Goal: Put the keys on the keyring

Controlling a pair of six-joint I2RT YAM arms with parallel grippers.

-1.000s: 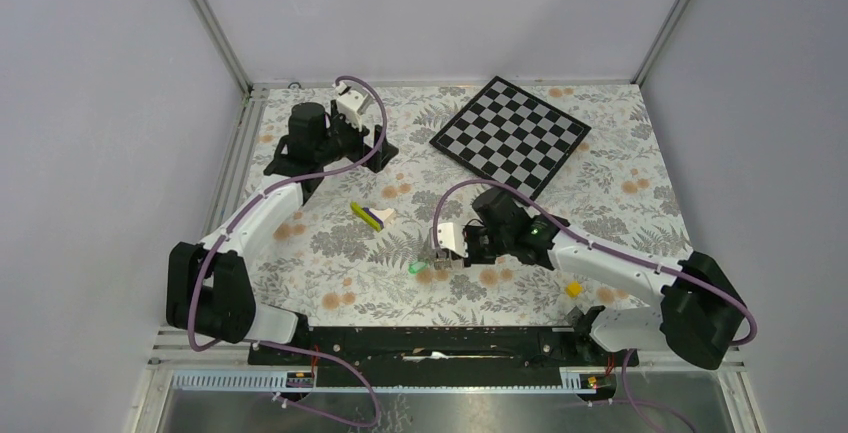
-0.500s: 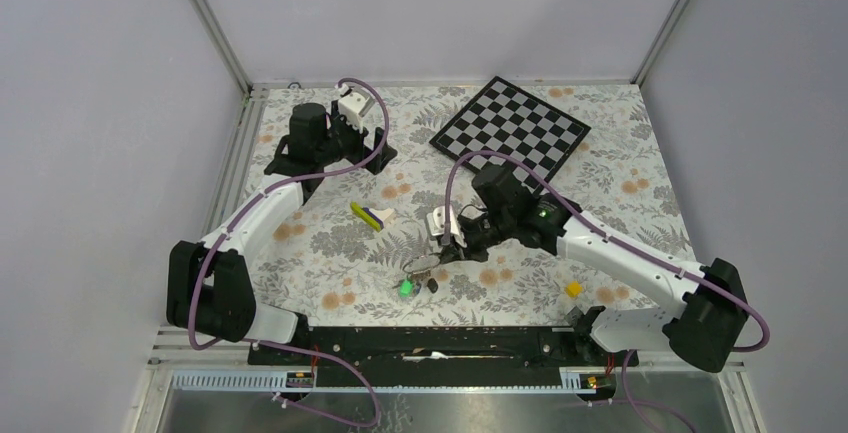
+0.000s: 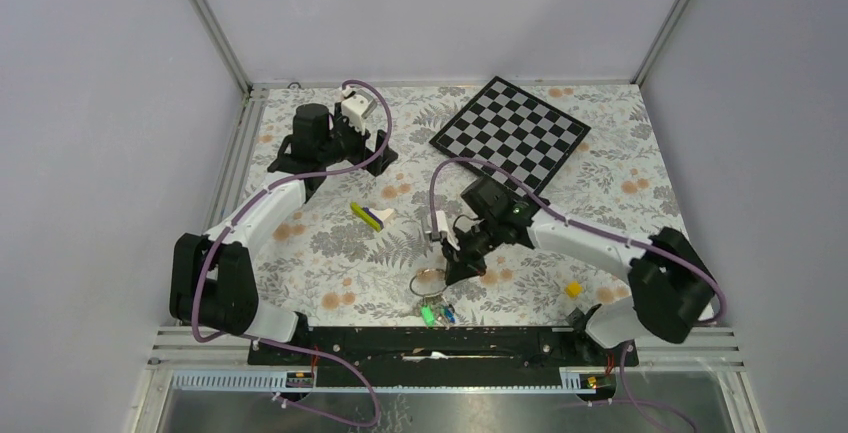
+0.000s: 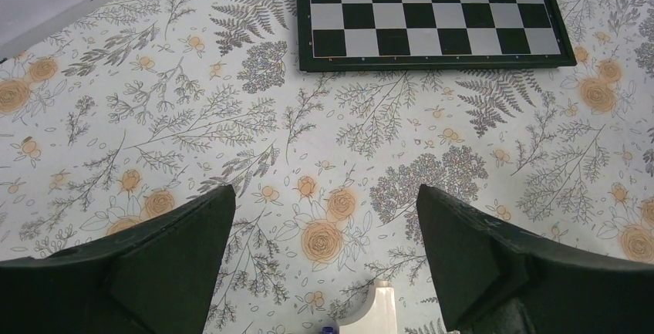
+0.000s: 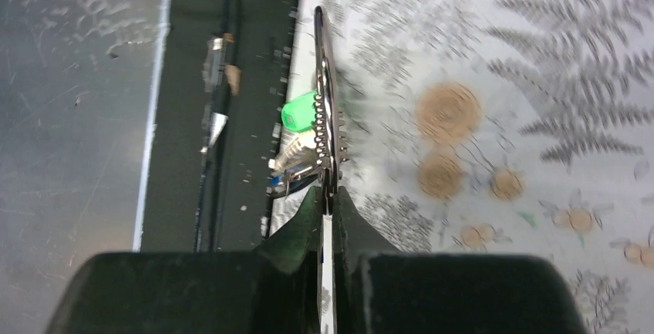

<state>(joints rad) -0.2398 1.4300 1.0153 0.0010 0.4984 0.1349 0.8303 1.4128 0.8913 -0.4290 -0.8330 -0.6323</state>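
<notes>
The right gripper (image 3: 451,274) has carried the keyring (image 3: 427,281) and keys (image 3: 436,312) nearer.

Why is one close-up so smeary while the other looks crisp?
Right wrist view: the flowered cloth is smeared, likely motion blur, while the keyring, pinched edge-on in the shut fingers, is fairly sharp. Left wrist view: chessboard and cloth crisp, evenly lit. Top external view: soft light, faint shadows, keys tiny.
</notes>
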